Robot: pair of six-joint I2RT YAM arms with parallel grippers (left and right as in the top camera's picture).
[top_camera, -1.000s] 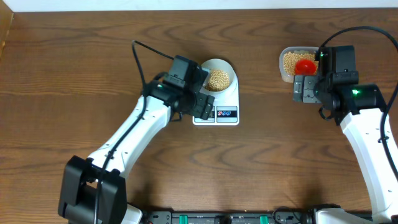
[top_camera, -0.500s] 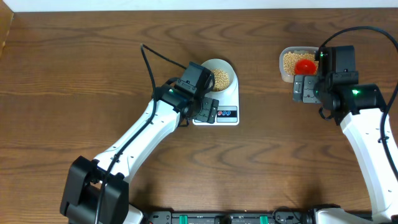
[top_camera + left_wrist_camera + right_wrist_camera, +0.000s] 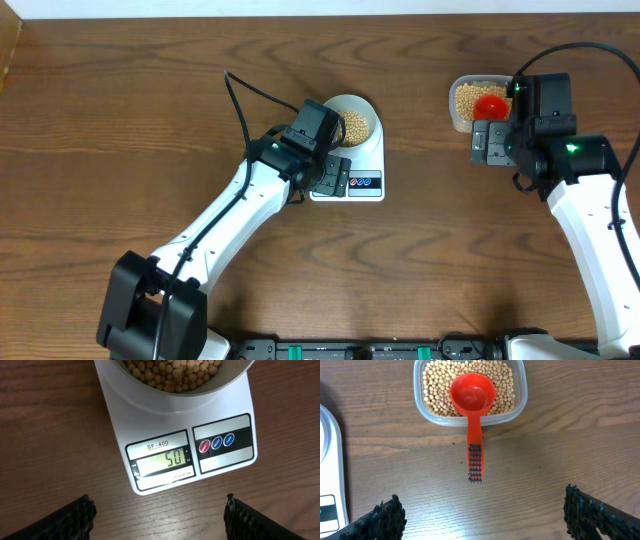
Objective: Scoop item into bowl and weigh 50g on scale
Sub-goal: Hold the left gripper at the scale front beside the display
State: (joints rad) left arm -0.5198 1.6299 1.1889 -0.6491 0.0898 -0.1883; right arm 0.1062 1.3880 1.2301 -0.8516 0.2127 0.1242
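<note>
The beans (image 3: pixel 175 372) are small, hard and smooth, so I judge they will roll and scatter; I'd move them only with the red scoop (image 3: pixel 472 397), held by its handle. They sit in the bowl (image 3: pixel 200 395) on the scale (image 3: pixel 165 420), which reads 50. My left gripper (image 3: pixel 159 515) hovers just off the scale's display end, wide open and empty. My right gripper (image 3: pixel 485 520), well right of the scale, gapes empty too.

— What is everything carried by?
— A table (image 3: pixel 120 120) of dark brown grained wood is seen across all views.
— What is set directly on it?
— A white scale (image 3: pixel 125 425) is placed near the middle, toward the far side. A clear plastic tub (image 3: pixel 440 419) is placed well apart from it, to the right. A few tiny dark specks (image 3: pixel 454 443) are scattered on the wood just in front of the tub.
</note>
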